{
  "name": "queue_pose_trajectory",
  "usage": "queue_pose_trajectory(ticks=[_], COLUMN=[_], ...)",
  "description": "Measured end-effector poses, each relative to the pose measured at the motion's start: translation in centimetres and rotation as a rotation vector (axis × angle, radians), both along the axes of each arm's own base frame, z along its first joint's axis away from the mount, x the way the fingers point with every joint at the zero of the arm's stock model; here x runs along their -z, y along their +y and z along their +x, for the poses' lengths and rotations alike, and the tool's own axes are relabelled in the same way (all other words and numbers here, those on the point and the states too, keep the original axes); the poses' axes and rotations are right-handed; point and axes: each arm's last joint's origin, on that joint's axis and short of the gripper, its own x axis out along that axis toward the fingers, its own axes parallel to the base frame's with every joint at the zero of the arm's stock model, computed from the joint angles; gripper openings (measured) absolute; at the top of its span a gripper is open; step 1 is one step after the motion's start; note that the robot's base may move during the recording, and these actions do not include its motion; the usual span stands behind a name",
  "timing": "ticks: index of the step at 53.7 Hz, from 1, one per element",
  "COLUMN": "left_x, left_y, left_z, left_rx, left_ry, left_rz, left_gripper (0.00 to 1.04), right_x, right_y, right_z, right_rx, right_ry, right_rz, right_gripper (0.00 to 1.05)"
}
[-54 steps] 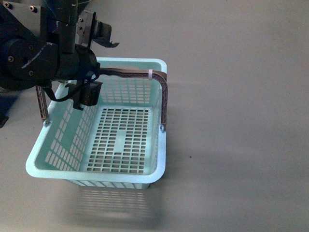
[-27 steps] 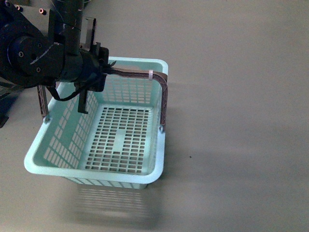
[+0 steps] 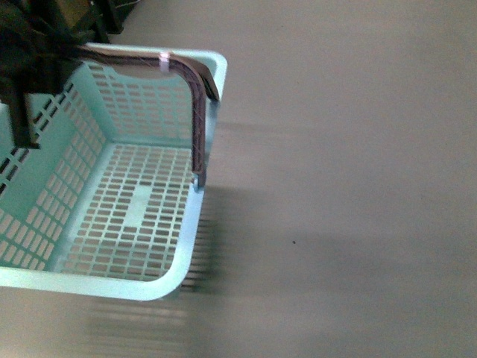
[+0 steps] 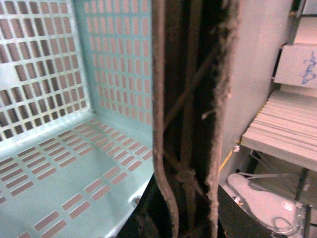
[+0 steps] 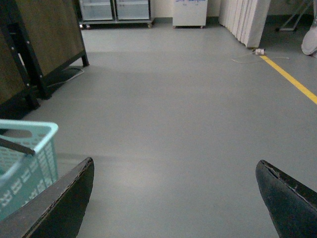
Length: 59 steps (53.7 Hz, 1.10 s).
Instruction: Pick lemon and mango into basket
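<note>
Though the wrist view is crowded, the left pincer (image 4: 185,220) seems pressed onto the brown handle (image 3: 198,112), which stands upright over the basket (image 3: 112,286). The basket fills the left of the front view, above the grey floor (image 3: 343,186). The right pincer (image 5: 173,166) hangs spread wide over the floor, a basket corner near one finger.

workshop-like indoor hall, bare grey floor (image 5: 188,114), yellow floor line (image 5: 292,79), glass-door cabinets (image 5: 115,9)
</note>
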Motion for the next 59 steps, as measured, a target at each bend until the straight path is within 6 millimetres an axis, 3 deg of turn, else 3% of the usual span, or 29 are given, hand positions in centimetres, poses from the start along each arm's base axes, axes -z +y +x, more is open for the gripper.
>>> queue_pose_trajectory(ticks=[7,13,17,26,36,59], left_x=[-3.8,-9.3,-11.8,-15.2,-17.3,-17.4], left_y=[1.7,3.9,4.5,4.4,3.6,3.4], left_z=[-3.0,-7.4,-9.6,-13.1,-14.3,-14.3], left_rx=[-0.039,-0.097,-0.114,-0.1,-0.046,-0.027], left_ry=[-0.051,-0.139,-0.185,-0.239,-0.296,-0.295], left_rz=[-0.034,-0.083,-0.095,-0.12,-0.126,-0.116], left_gripper=[0.08,0.07,0.07,0.07,0.07,0.07], right_x=[0.0,0.0,0.0,0.0,0.0,0.0], right_y=[0.0,0.0,0.0,0.0,0.0,0.0], right_z=[0.0,0.0,0.0,0.0,0.0,0.0], right_rx=[0.0,0.0,0.0,0.0,0.0,0.0], right_ry=[0.0,0.0,0.0,0.0,0.0,0.0], right_rz=[0.0,0.0,0.0,0.0,0.0,0.0], right_gripper=[0.96,0.96,0.96,0.96,0.96,0.96])
